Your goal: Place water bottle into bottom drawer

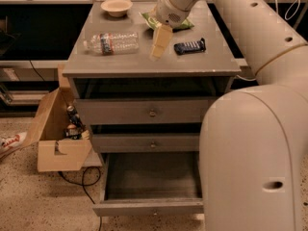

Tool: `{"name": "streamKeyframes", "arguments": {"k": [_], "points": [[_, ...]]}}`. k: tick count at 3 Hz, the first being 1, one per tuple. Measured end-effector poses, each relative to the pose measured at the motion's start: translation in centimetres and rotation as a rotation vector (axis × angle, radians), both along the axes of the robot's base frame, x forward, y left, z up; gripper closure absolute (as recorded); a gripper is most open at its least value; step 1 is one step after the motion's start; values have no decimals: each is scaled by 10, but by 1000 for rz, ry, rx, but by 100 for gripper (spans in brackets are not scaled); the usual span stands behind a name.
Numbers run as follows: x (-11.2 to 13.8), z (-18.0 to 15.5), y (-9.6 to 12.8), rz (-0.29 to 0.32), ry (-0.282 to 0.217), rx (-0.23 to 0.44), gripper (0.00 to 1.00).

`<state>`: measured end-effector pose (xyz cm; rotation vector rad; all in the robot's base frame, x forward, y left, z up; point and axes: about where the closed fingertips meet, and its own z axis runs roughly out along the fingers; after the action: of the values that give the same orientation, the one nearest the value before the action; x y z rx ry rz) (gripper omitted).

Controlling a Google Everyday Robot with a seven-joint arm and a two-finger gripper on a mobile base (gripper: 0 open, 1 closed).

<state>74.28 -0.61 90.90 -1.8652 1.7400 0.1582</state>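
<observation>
The water bottle (111,43) lies on its side on the left part of the grey cabinet top (144,64), cap to the left. The bottom drawer (151,181) is pulled open below the two shut drawers, and its tray looks bare. My gripper (159,43) hangs over the middle of the cabinet top, a little to the right of the bottle and apart from it. Nothing is held in it.
On the top there are also a shallow bowl (116,6) at the back, a green chip bag (166,20) behind the gripper and a dark blue bar (189,46) to its right. An open cardboard box (60,134) stands on the floor left of the drawers. My arm fills the right side.
</observation>
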Motion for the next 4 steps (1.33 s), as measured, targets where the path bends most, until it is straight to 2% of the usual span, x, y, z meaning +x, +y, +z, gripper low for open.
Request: {"name": "streamKeyframes", "arguments": {"k": [1, 2, 4], "points": [[7, 5, 15, 16, -14, 0, 0], [31, -5, 70, 35, 2, -4, 0], [47, -15, 83, -14, 5, -10, 0]]}}
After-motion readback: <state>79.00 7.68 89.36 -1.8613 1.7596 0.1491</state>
